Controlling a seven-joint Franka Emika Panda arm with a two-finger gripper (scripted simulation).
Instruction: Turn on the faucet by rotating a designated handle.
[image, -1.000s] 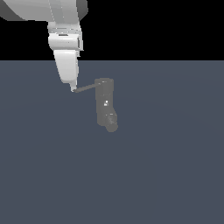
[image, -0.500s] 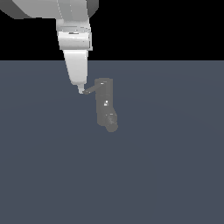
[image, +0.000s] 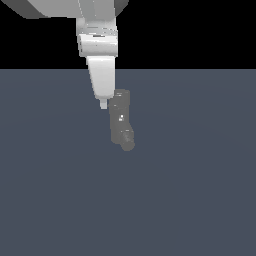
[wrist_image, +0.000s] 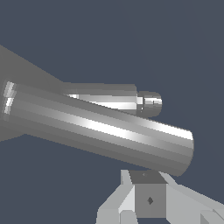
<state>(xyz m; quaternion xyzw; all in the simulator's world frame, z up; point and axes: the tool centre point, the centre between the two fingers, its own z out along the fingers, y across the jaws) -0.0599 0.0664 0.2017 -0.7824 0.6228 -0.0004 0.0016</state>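
Flat slate-blue bench (image: 190, 190) fills the lower part of the exterior view, with plain black above it. From the top of that view the white arm (image: 97, 37) comes down, narrowing to a pale pointed tip, the claw (image: 103, 104), which ends just beside the upper part of the faucet, on the exterior view's left of it. Whether the claw is clenched or released cannot be told: its fingers read as one closed-looking wedge here, and the wrist view shows only angular pale grey blocks of it (wrist_image: 148, 199) at the picture's edge. The faucet (image: 120, 117) stands a little above the middle of the exterior view, a dull grey upright cylinder leaning slightly, with a rounded spout end (image: 128, 145) bent toward the viewer at its foot and a tiny white speck on its body. In the wrist view the handle (wrist_image: 96, 131) is a large shiny grey cylinder lying across the picture close to the camera. Behind it sits a thinner grey cylinder with a stepped, narrower tip, the faucet's spout, running nearly alongside the big one. In the exterior view the handle cannot be made out as a separate rod; the claw's tip covers or meets the place beside the faucet's top.
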